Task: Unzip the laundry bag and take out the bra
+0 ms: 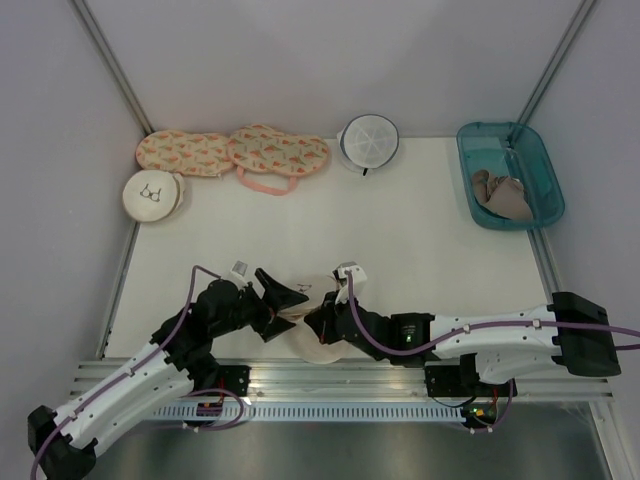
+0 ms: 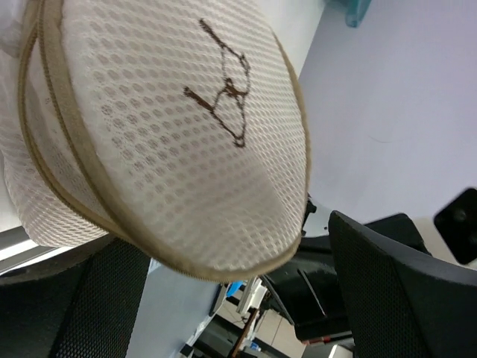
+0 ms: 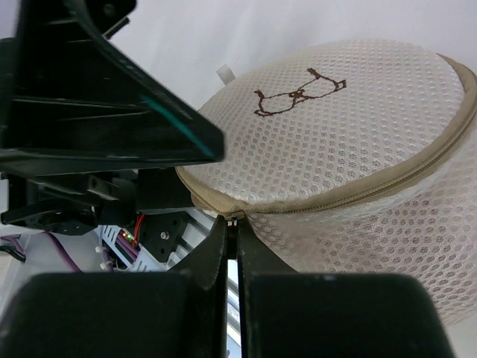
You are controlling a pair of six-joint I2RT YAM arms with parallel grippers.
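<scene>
The laundry bag, a round cream mesh bag with a tan zipper rim and a small dark bra drawing, is held up at the table's near edge between my two grippers. It fills the left wrist view and the right wrist view. My right gripper is shut on the zipper pull at the bag's rim; from above it is at the bag's right side, about midway down. My left gripper stands wide open, its fingers on either side of the bag's lower rim without pinching it. The bra is hidden.
At the back left lie a second cream round bag and two peach patterned pouches. A white mesh round bag sits at the back centre. A teal bin at the back right holds a tan bra.
</scene>
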